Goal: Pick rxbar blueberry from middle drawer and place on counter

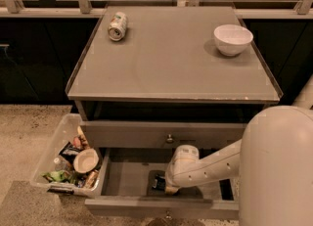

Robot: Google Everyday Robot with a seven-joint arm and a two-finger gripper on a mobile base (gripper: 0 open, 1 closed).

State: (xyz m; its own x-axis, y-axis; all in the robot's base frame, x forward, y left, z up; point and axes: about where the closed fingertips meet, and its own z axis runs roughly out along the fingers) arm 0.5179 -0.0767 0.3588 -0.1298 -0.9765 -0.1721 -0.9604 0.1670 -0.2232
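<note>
Grey counter surface (171,58) filling the upper frame, carrying a green-white can (117,26) on its side at upper left and a white bowl (233,39) at upper right. Below it, a shut drawer front (127,134), then the middle drawer (122,176) pulled open at lower centre. White arm (210,164) reaching in from the right, gripper (161,185) down at the drawer floor, at the dark rxbar blueberry (155,180); spread or clamped, cannot tell. Clear bin (46,154) of snacks at lower left, just beside the drawer.
</note>
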